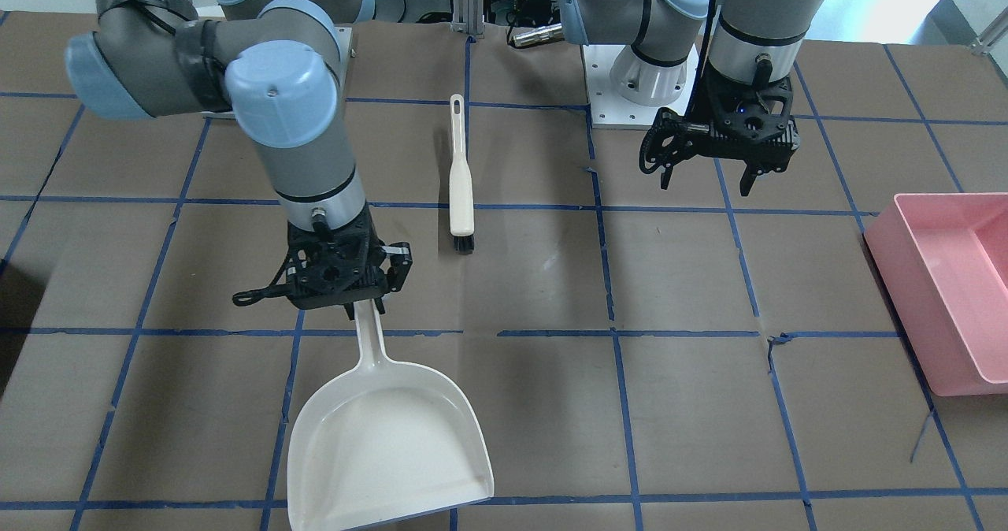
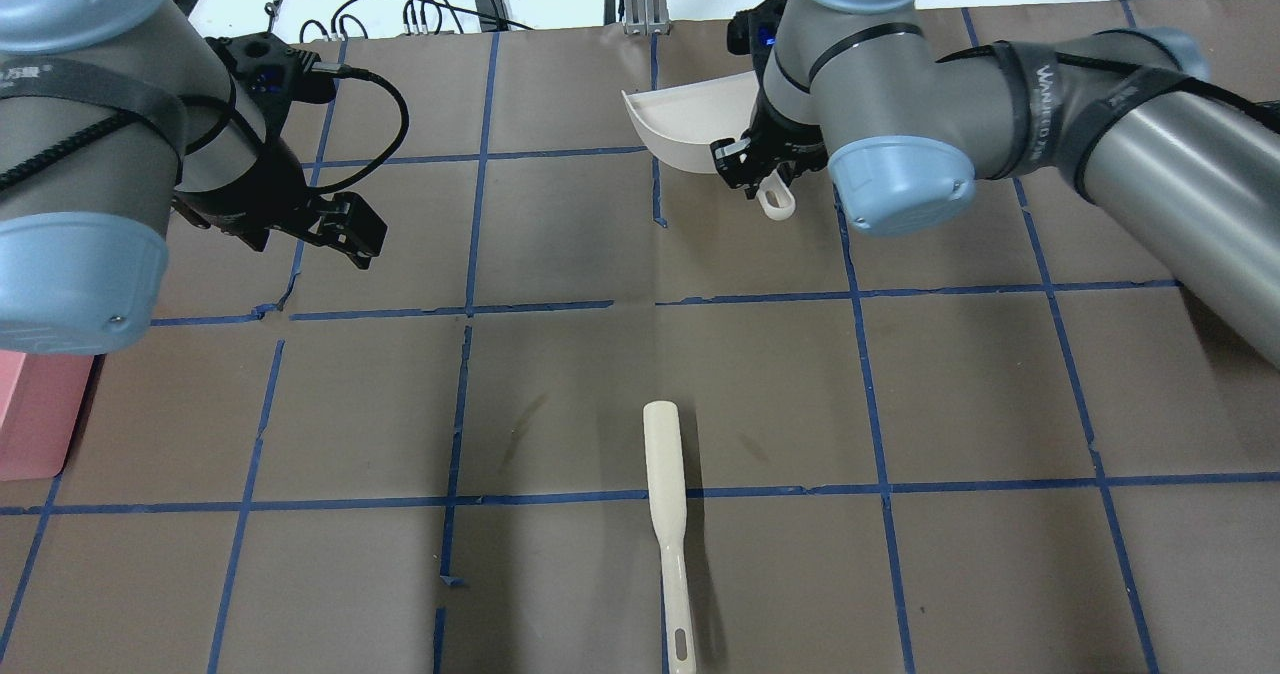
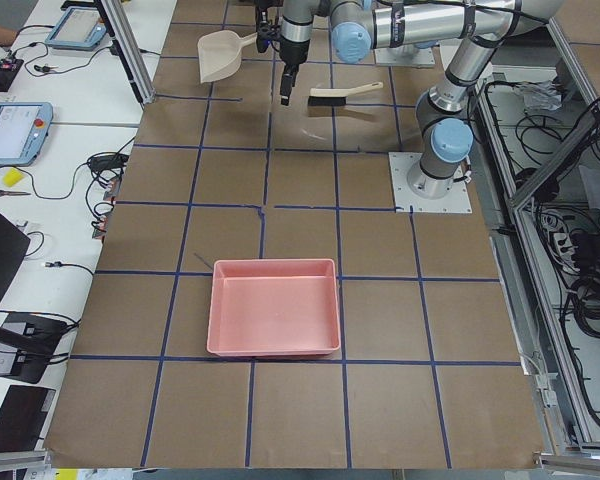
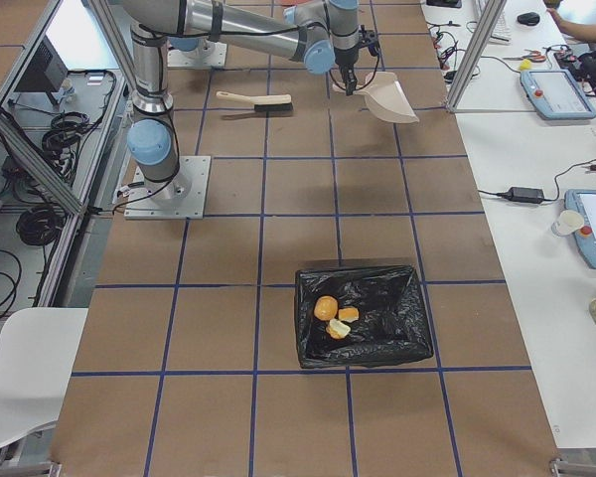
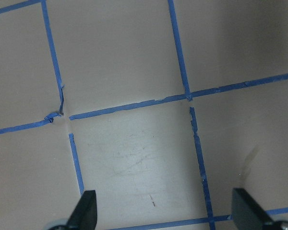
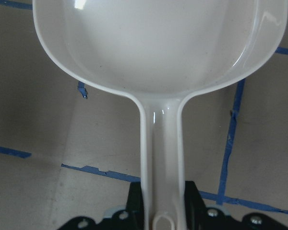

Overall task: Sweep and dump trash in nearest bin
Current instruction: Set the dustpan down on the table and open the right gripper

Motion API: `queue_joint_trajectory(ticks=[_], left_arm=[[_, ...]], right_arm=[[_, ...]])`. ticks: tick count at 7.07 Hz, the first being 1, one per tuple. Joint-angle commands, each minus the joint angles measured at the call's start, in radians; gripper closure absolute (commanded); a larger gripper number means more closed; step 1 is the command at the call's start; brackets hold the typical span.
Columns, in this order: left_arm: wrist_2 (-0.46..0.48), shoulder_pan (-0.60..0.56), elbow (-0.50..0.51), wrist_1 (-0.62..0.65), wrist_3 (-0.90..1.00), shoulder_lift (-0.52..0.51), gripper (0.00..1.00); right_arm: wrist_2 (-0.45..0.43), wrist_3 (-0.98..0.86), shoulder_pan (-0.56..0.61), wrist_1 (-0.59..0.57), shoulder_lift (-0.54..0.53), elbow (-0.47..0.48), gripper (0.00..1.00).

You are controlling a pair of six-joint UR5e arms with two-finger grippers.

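The trash, a tan-orange lump (image 4: 325, 307) and two bread-like chunks (image 4: 348, 314) (image 4: 338, 330), lies inside a black-lined bin (image 4: 377, 288). My right gripper (image 1: 366, 306) is shut on the handle of an empty cream dustpan (image 1: 386, 436), held level above the table. The dustpan also shows in the overhead view (image 2: 690, 119) and the right wrist view (image 6: 158, 48). A cream brush (image 1: 461, 192) lies on the table between the arms. My left gripper (image 1: 709, 180) is open and empty over bare table, with its fingertips (image 5: 86, 208) apart.
A pink bin (image 1: 921, 279) stands on the table at the left arm's end and looks empty in the exterior left view (image 3: 273, 307). Brown paper with blue tape lines covers the table. Operator desks with devices flank it.
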Motion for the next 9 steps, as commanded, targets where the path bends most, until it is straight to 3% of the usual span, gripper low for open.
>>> queue_joint_trajectory(ticks=[1,3,5,9], left_arm=[[-0.048,-0.004,0.012,-0.012,-0.01,0.014,0.0],[-0.09,0.003,0.04,-0.104,-0.037,0.033,0.0],[-0.093,0.013,0.162,-0.253,-0.039,-0.006,0.0],[-0.091,0.013,0.206,-0.258,-0.04,-0.058,0.0]], right_arm=[[-0.003,0.155,0.06,-0.026,0.034,0.004,0.98],[0.006,0.175,0.085,-0.06,0.072,0.004,0.98],[-0.001,0.255,0.126,-0.112,0.121,0.003,0.98],[-0.006,0.269,0.144,-0.115,0.135,0.006,0.97]])
